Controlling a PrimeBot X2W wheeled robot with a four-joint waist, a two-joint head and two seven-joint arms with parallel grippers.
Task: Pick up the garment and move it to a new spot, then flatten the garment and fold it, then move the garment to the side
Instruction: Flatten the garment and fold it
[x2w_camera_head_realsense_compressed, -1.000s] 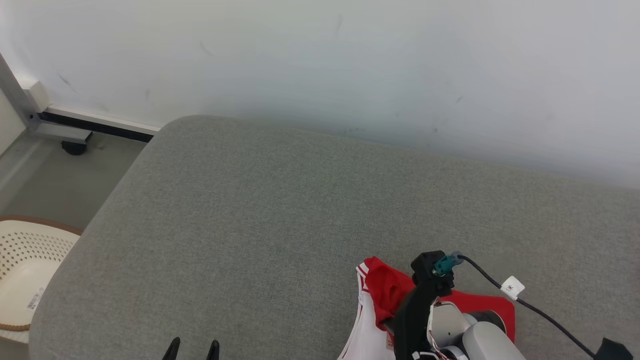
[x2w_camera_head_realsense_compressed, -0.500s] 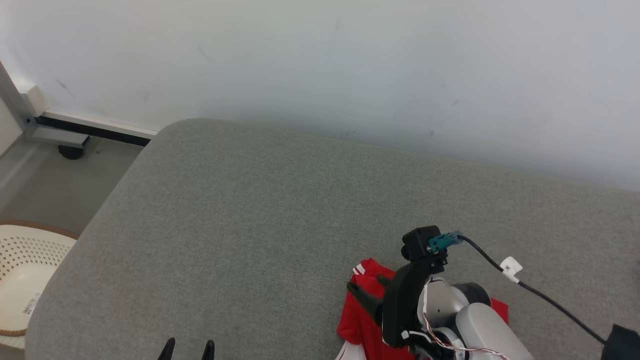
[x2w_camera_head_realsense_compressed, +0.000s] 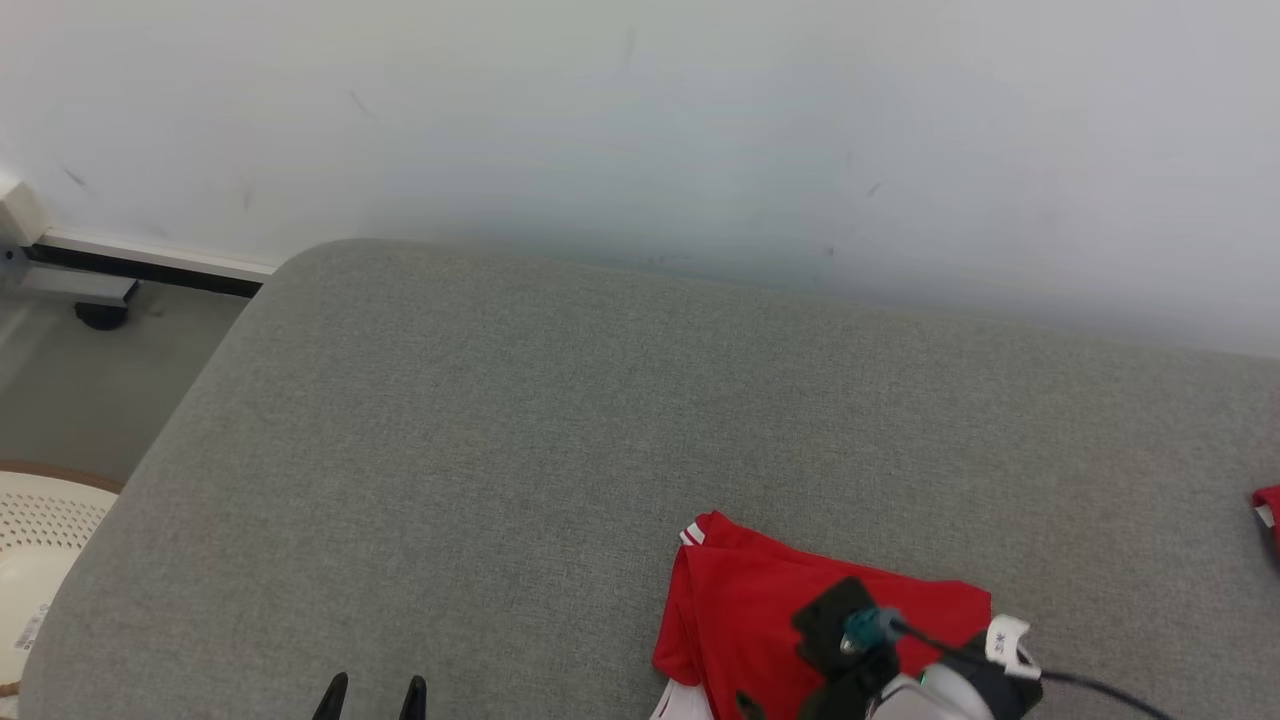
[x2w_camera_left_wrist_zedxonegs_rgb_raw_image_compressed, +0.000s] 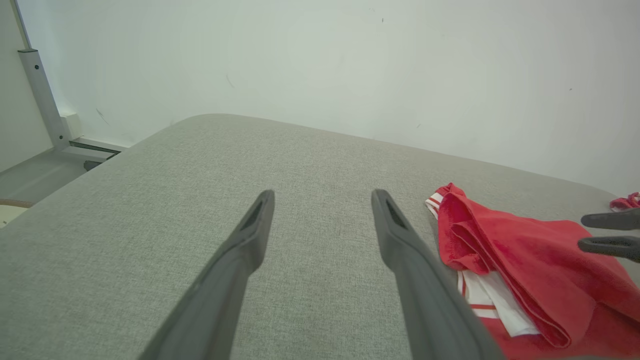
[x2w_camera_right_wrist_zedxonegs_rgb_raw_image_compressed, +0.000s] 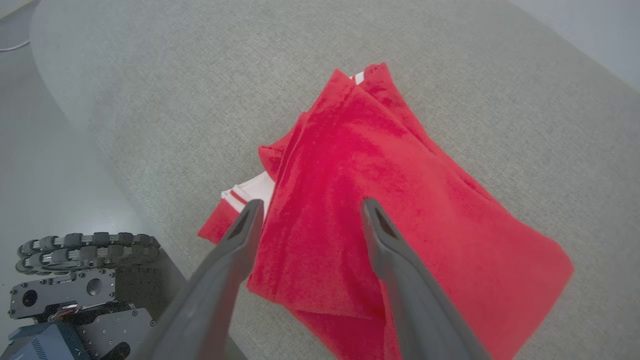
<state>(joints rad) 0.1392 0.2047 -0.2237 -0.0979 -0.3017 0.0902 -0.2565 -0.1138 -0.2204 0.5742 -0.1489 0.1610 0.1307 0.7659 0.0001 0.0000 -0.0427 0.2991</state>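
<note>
The garment (x2w_camera_head_realsense_compressed: 760, 600) is red with white striped trim and lies folded on the grey cushion (x2w_camera_head_realsense_compressed: 560, 420), near its front right. My right gripper (x2w_camera_right_wrist_zedxonegs_rgb_raw_image_compressed: 311, 205) hovers just above the garment (x2w_camera_right_wrist_zedxonegs_rgb_raw_image_compressed: 400, 200), open, with nothing between its fingers. In the head view only that arm's wrist (x2w_camera_head_realsense_compressed: 900, 690) shows, over the garment's near edge. My left gripper (x2w_camera_left_wrist_zedxonegs_rgb_raw_image_compressed: 322, 197) is open and empty, low over bare cushion to the left of the garment (x2w_camera_left_wrist_zedxonegs_rgb_raw_image_compressed: 510, 250). Its fingertips (x2w_camera_head_realsense_compressed: 335, 692) peek in at the bottom of the head view.
A second red piece (x2w_camera_head_realsense_compressed: 1268, 505) lies at the cushion's right edge. A perforated cream basket (x2w_camera_head_realsense_compressed: 40, 540) stands on the floor to the left. A white wall backs the cushion. My wheeled base (x2w_camera_right_wrist_zedxonegs_rgb_raw_image_compressed: 75, 290) sits below the cushion's front edge.
The right gripper has opened and let the garment go, and the arm has drawn back toward me. The garment now lies flat and folded. The head camera has swung slightly right.
</note>
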